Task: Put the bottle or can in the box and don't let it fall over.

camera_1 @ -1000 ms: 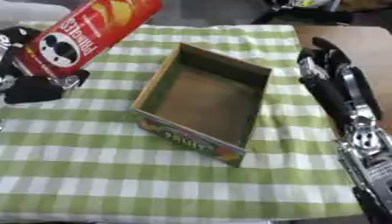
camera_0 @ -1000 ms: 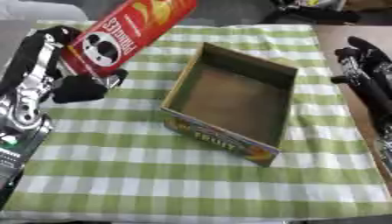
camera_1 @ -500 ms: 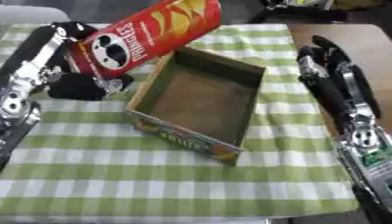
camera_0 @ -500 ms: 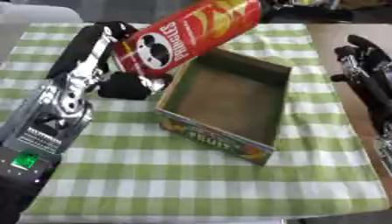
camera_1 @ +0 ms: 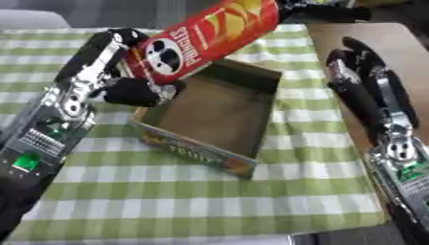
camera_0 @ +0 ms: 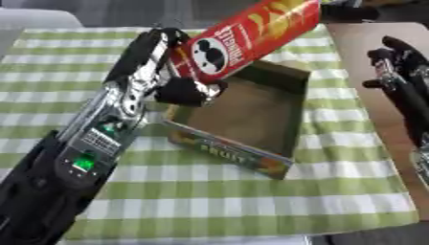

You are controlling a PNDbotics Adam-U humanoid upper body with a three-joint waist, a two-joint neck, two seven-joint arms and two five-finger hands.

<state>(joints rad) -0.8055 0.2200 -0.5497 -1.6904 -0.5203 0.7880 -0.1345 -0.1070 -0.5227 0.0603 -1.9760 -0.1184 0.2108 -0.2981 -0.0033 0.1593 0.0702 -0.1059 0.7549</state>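
Pringles can (camera_0: 244,40), clasped in the left hand (camera_0: 186,88), tilts over the cardboard box (camera_0: 243,125); right hand (camera_1: 362,79) rests open.

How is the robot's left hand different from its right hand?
The left hand is curled round the red chip can, holding it tilted above the cardboard box; the right hand holds nothing. The left hand is over the checked cloth; the right hand stays off to the side, fingers straight. Both are black.

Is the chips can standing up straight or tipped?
Tipped: the Pringles can slants above the box, held in the left hand.
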